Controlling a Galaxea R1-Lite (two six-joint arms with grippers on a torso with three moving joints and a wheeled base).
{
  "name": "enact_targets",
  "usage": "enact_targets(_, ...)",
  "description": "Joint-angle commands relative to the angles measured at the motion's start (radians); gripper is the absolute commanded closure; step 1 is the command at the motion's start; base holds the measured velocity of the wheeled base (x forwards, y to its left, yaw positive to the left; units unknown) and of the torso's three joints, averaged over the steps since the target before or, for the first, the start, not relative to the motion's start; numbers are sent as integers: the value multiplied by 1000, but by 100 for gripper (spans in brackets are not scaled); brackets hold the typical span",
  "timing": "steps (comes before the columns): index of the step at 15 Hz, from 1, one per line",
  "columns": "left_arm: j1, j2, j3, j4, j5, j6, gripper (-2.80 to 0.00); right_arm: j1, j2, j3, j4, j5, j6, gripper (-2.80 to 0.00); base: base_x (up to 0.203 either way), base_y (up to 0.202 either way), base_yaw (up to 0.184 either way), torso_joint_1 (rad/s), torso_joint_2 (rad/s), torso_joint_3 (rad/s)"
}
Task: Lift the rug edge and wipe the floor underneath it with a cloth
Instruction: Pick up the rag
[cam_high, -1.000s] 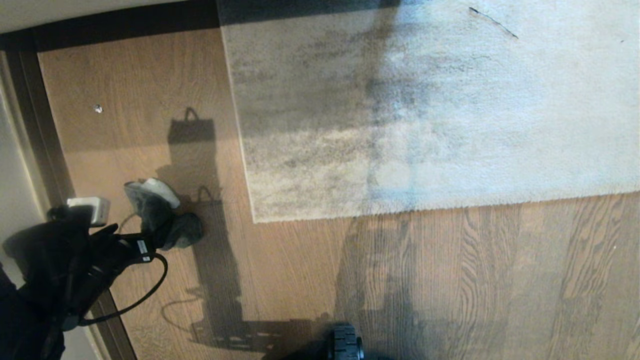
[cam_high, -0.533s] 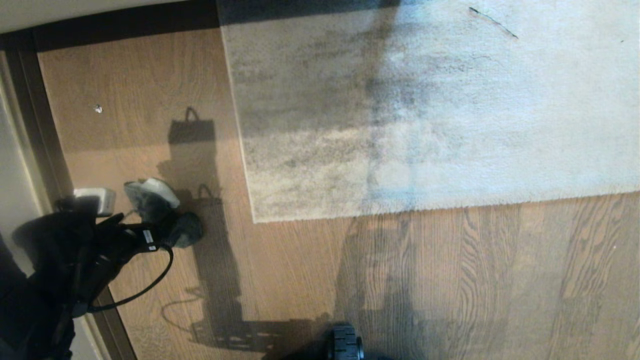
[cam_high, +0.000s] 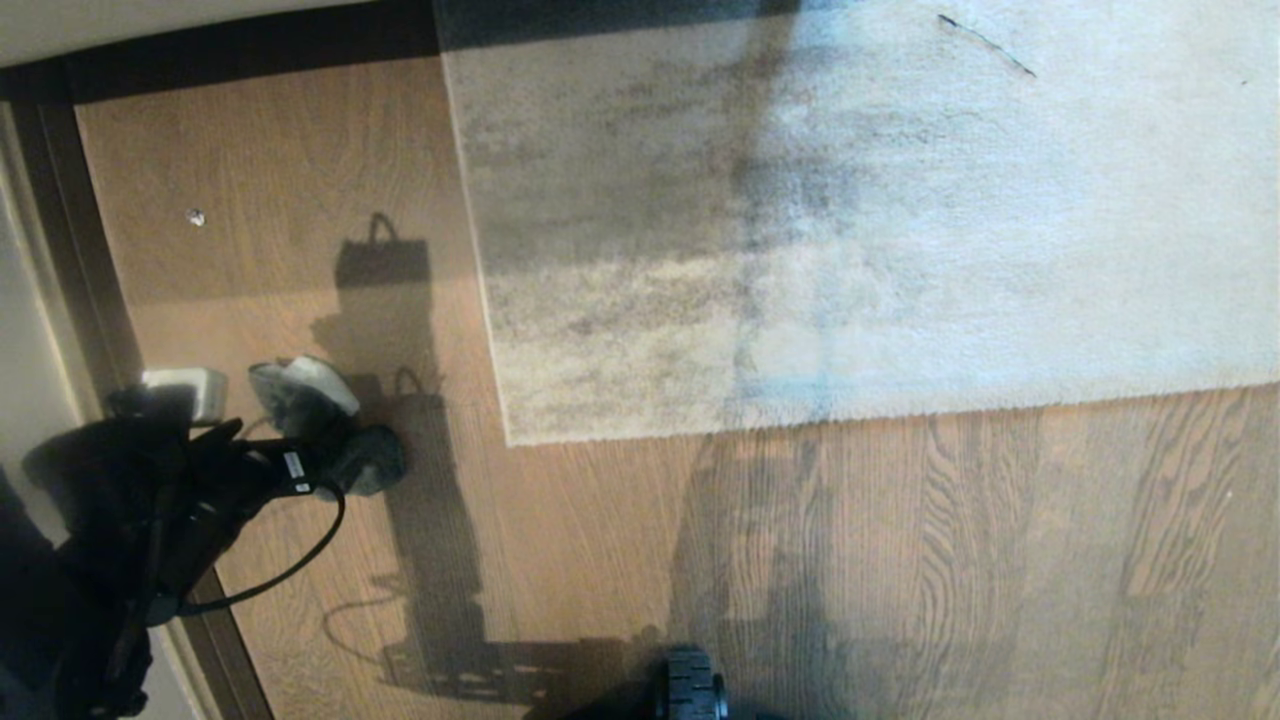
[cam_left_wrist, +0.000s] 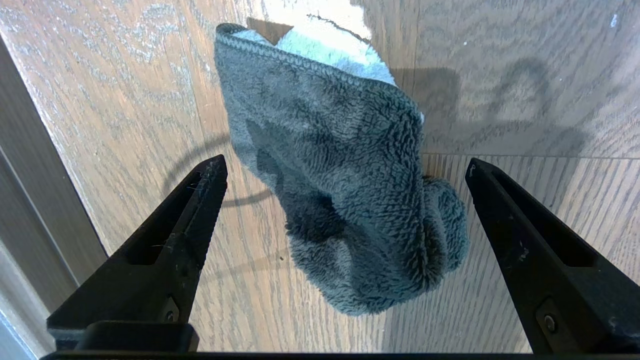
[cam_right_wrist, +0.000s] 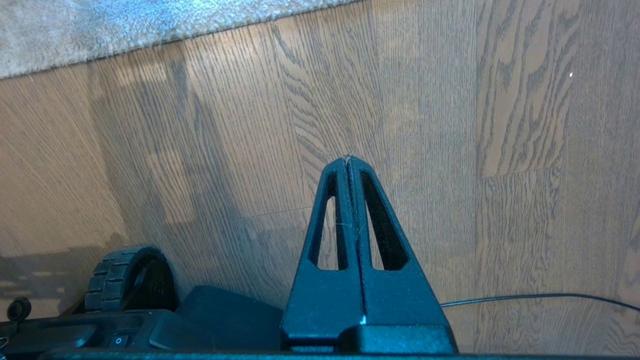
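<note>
where skirting (cam_high: 70, 230) runs, cloth (cam_left_wrist: 345, 200) lies

No legible text in any view. Small white rectangular label (cam_high: 294, 466) on the black left arm cable housing carries print, too small to read. No brands, numbers or signs.
</note>
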Motion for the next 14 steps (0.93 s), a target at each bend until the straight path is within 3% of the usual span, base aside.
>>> enact_targets(1,2,7,-1,-48,0,0,-280,0,0,0,-1,0,1,0,0,0,0,0,0,0)
enact_targets(4,1,18,-1,-48,0,0,-280,0,0,0,-1,0,1,0,0,0,0,0,0,0)
enact_targets(5,1,20,-1,-48,0,0,0,0,0,0,-1,0,1,0,0,0,0,0,0,0)
enact_targets(14,-5,45,-18,-48,-3,-2,0,0,0,0,-1,0,1,0,0,0,0,0,0,0)
